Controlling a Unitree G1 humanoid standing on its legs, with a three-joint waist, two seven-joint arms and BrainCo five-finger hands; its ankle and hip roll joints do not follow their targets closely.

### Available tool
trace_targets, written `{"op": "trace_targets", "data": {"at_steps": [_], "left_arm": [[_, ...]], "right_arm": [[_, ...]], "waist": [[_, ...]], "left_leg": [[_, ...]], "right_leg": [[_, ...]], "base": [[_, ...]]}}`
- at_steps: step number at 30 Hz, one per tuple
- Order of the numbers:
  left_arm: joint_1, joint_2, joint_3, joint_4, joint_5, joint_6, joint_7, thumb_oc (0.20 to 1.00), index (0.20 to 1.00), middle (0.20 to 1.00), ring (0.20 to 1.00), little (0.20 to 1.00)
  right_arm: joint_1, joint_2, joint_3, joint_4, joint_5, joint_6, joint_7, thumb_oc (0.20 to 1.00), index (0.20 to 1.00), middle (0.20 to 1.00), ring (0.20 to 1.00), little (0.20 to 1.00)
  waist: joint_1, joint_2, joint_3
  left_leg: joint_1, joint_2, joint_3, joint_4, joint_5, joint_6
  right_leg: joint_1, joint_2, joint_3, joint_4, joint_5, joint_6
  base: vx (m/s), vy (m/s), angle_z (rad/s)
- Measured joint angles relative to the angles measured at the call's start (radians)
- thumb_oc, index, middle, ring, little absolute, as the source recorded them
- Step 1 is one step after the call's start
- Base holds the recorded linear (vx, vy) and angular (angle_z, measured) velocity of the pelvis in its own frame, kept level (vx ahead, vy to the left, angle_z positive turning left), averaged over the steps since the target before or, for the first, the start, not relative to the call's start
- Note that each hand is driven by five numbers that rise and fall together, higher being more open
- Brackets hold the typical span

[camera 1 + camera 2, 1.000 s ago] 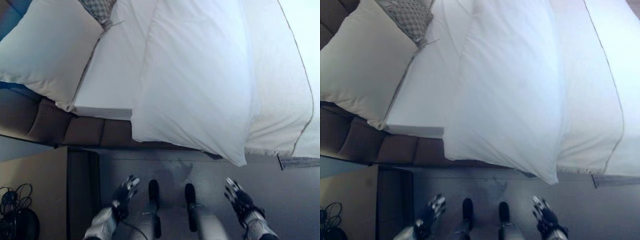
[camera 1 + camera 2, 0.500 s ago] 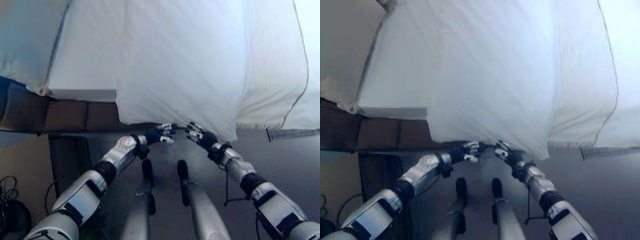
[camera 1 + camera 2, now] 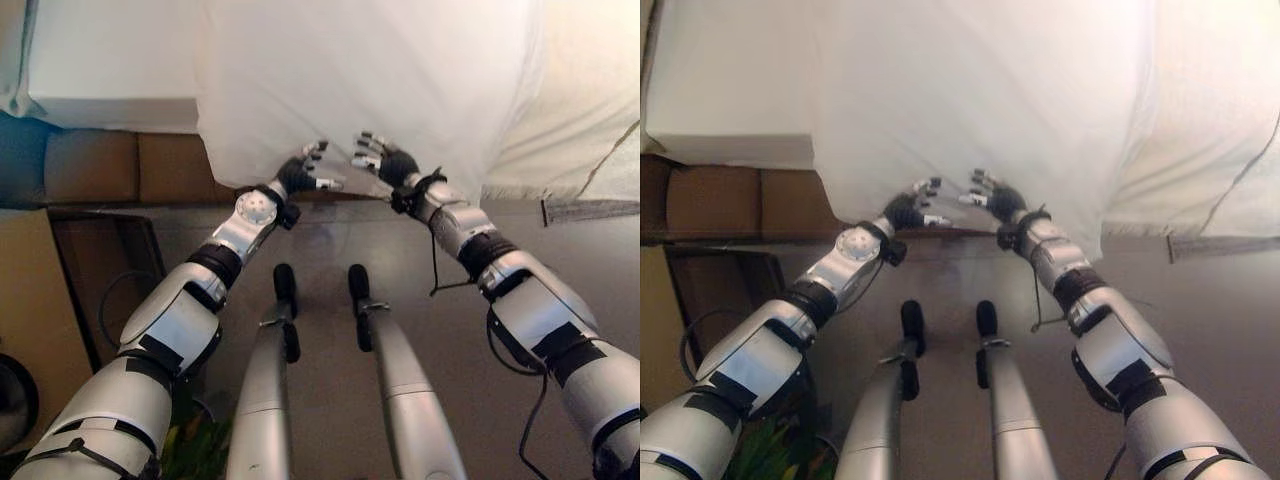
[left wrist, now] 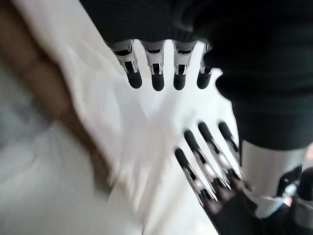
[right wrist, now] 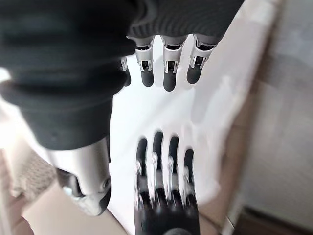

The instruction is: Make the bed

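White duvet (image 3: 360,80) hangs over the bed's side edge, lower hem just above the grey floor (image 3: 330,420). Brown bed base (image 3: 100,165) shows under the mattress (image 3: 110,60) to the left; tan cabinet (image 3: 30,290) stands at far left on the floor. Left hand (image 3: 300,172) and right hand (image 3: 385,160) are side by side at the hem, fingers straight and spread, holding nothing. Fingertips look to be at the cloth, but contact is unclear.
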Motion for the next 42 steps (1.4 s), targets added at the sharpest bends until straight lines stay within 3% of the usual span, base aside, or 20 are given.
{"op": "trace_targets", "data": {"at_steps": [8,15,22,26,29,33,36,38,42], "left_arm": [[-0.119,0.042,0.006,0.111,-0.005,-0.003,0.114,1.000,1.000,1.000,1.000,1.000],[-0.159,0.112,0.114,0.175,-0.049,0.002,0.211,1.000,1.000,1.000,1.000,1.000],[-0.153,0.149,0.199,0.255,-0.041,0.047,0.322,1.000,1.000,1.000,1.000,1.000],[-0.034,0.213,0.280,0.260,-0.006,0.066,0.340,1.000,1.000,1.000,1.000,1.000],[0.051,0.221,0.339,0.273,-0.006,0.084,0.343,1.000,1.000,1.000,1.000,1.000],[0.287,0.170,0.460,0.295,-0.009,0.088,0.319,1.000,1.000,1.000,1.000,1.000],[0.448,0.131,0.507,0.293,-0.008,0.088,0.285,1.000,1.000,1.000,1.000,1.000],[0.500,0.117,0.502,0.285,-0.006,0.085,0.261,1.000,1.000,1.000,1.000,1.000],[0.666,-0.010,0.523,0.239,-0.004,0.085,0.158,1.000,1.000,1.000,1.000,1.000]], "right_arm": [[-0.124,-0.020,0.001,0.171,-0.079,-0.009,-0.108,1.000,1.000,1.000,1.000,1.000],[-0.135,-0.143,-0.004,0.230,-0.087,0.003,-0.146,1.000,1.000,1.000,1.000,1.000],[-0.031,-0.292,-0.115,0.282,-0.109,0.019,-0.185,1.000,1.000,1.000,1.000,1.000],[0.089,-0.345,-0.238,0.306,-0.106,0.022,-0.220,1.000,1.000,1.000,1.000,1.000],[0.135,-0.344,-0.285,0.317,-0.104,0.026,-0.231,1.000,1.000,1.000,1.000,1.000],[0.300,-0.312,-0.416,0.320,-0.094,0.028,-0.240,1.000,1.000,1.000,1.000,1.000],[0.438,-0.260,-0.488,0.318,-0.095,0.026,-0.239,1.000,1.000,1.000,1.000,1.000],[0.496,-0.243,-0.494,0.317,-0.095,0.024,-0.238,1.000,1.000,1.000,1.000,1.000],[0.664,-0.129,-0.554,0.268,-0.096,0.010,-0.205,1.000,1.000,1.000,1.000,1.000]], "waist": [[-0.005,0.000,0.000],[-0.009,-0.001,0.000],[-0.011,-0.003,0.001],[-0.010,-0.003,0.001],[-0.008,-0.002,0.001],[-0.002,-0.002,0.001],[0.000,0.002,-0.007],[0.012,0.003,-0.035],[0.021,0.012,-0.049]], "left_leg": [[-0.094,0.002,-0.001,0.092,-0.025,0.010],[-0.093,0.002,0.003,0.086,-0.017,0.012],[0.034,0.003,0.012,-0.047,0.012,0.008],[0.142,0.000,0.012,-0.172,0.059,0.001],[0.181,-0.003,0.013,-0.220,0.069,-0.002],[0.357,-0.008,0.011,-0.362,0.105,-0.007],[0.504,-0.005,0.009,-0.473,0.127,-0.010],[0.512,-0.005,0.010,-0.489,0.127,-0.010],[0.692,-0.002,0.004,-0.580,0.148,-0.008]], "right_leg": [[-0.079,-0.003,-0.001,0.067,-0.008,0.006],[-0.079,-0.005,-0.002,0.058,-0.003,0.004],[0.040,-0.017,-0.016,-0.038,0.007,0.000],[0.133,-0.019,-0.025,-0.124,0.026,-0.005],[0.163,-0.019,-0.025,-0.156,0.028,-0.005],[0.320,-0.019,-0.026,-0.257,0.036,-0.004],[0.451,-0.014,-0.031,-0.333,0.042,-0.004],[0.458,-0.013,-0.031,-0.347,0.043,-0.003],[0.651,-0.010,-0.043,-0.454,0.057,0.003]], "base": [[0.00,-0.006,-0.01],[0.00,0.000,0.00],[0.01,-0.023,0.06],[0.02,-0.030,0.04],[0.05,-0.023,-0.01],[0.07,-0.028,0.00],[0.07,-0.010,-0.01],[0.11,0.006,-0.01],[0.11,0.045,0.06]]}}
